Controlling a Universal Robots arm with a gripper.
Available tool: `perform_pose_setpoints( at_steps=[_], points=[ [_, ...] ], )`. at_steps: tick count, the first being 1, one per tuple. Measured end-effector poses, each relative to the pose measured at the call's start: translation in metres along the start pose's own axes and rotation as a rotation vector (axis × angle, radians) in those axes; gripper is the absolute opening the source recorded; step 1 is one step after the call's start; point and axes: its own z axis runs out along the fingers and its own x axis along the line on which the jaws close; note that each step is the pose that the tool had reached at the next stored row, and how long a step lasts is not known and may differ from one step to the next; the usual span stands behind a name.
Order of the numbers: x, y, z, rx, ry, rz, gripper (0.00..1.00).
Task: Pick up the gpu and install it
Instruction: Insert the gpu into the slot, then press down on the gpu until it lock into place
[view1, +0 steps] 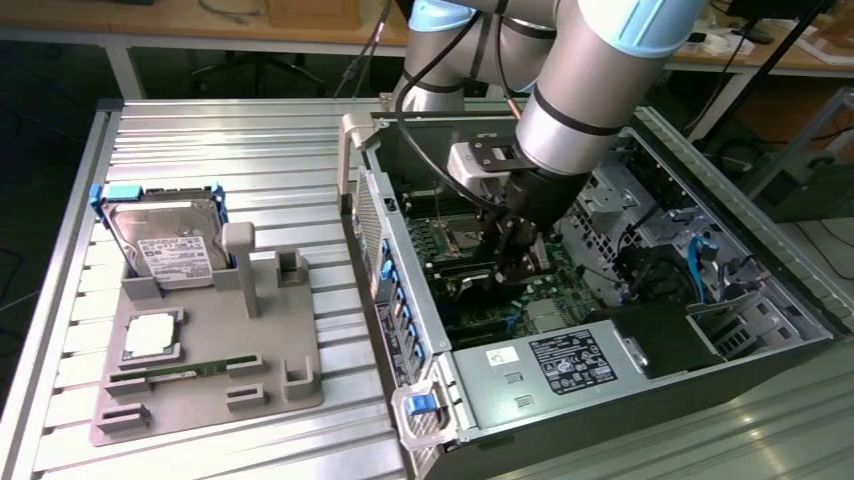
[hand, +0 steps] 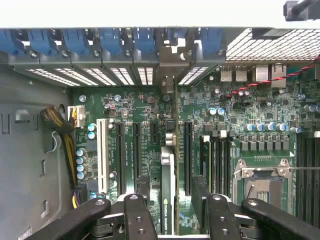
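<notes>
Landmark: the open computer case (view1: 587, 300), lying on the slatted worktop (view1: 200, 150); every place below is being given relative to it.
Hand: the hand (hand: 175, 210) is being held inside the case, low over the motherboard (hand: 250, 115); its dark fingers (hand: 137, 215) are being kept part open, clear of the gpu (hand: 167, 190), one to each side of the card.
Gpu: the card is being seen edge-on in the wrist view, standing upright between the expansion slots (hand: 120, 155), with its silver end bracket (hand: 167, 70) being lined up at the case's rear slot openings.
Seating: whether the card edge is fully down in its slot cannot be told.
Outside the case: a grey parts holder (view1: 200, 340) is being left with the hard drive (view1: 167, 245) and the RAM stick (view1: 187, 372) in it.
Progress (judged): pick-up is done; insertion is being carried out or nearly finished; release of the card is done.
</notes>
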Motion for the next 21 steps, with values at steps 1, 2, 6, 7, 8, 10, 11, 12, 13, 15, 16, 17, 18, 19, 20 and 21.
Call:
perform_pose_setpoints(
  at_steps=[1,2,6,7,8,10,11,12,13,15,16,17,18,19,20,21],
  points=[
    [0.0,0.0,0.0,0.0,0.0,0.0,0.47],
    [0.0,0.0,-0.0001,-0.0001,0.0002,0.0,0.45],
    [0.0,0.0,-0.0001,-0.0001,0.0002,0.0,0.2],
    [0.0,0.0,-0.0001,-0.0001,0.0002,0.0,0.2],
    [0.0,0.0,-0.0001,-0.0001,0.0001,0.0,0.14],
    [0.0,0.0,-0.0001,-0.0001,0.0002,0.0,0.11],
    [0.0,0.0,-0.0001,-0.0001,0.0002,0.0,0.11],
    [0.0,0.0,-0.0001,-0.0001,0.0002,0.0,0.11],
    [0.0,0.0,-0.0001,-0.0001,0.0002,0.0,0.11],
    [0.0,0.0,-0.0001,-0.0001,0.0002,0.0,0.11],
    [0.0,0.0,-0.0001,-0.0001,0.0002,0.0,0.11],
    [0.0,0.0,-0.0001,-0.0001,0.0002,0.0,0.11],
    [0.0,0.0,-0.0001,-0.0001,0.0007,0.0,0.11],
    [0.0,0.0,-0.0001,-0.0001,0.001,0.0,0.11],
    [0.0,0.0,-0.0001,-0.0001,0.0011,0.0,0.11],
    [0.0,0.0,-0.0001,-0.0001,0.0011,0.0,0.11]
  ],
)
